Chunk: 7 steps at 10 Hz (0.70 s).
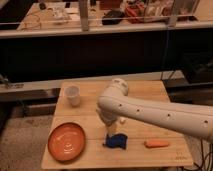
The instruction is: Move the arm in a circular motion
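The white arm [160,116] reaches in from the right across the wooden table [145,92]. It has small dark dots along its segment and a rounded joint [116,90] over the table's middle. Its pale tapered tip with the gripper [108,126] hangs down from that joint. The gripper sits high above the blue object [116,141], between the cup and the orange object. It holds nothing that I can see.
A white cup [72,95] stands at the table's back left. An orange plate [66,141] lies at the front left. An orange carrot-like object [156,144] lies at the front right. A white object [122,120] peeks out under the arm. Shelving with clutter runs behind.
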Available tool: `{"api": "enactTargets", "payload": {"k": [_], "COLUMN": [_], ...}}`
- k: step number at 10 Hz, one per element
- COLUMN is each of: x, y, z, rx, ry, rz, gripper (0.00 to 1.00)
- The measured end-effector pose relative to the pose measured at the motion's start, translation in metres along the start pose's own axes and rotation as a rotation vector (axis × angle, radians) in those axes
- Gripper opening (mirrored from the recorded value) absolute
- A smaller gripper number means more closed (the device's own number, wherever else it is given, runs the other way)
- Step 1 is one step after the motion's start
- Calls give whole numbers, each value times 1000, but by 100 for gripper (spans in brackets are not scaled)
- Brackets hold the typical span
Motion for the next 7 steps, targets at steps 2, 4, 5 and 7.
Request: {"api": "enactTargets", "payload": {"k": [2, 4, 5, 7], "x": [-10, -4, 5, 14], "y": [-26, -47, -59, -76], "z": [2, 6, 11, 19], "rx": [33, 54, 61, 69], "ry": [-12, -6, 6, 13], "rz": [-29, -42, -36, -22], "gripper": [80, 80, 80, 80]}}
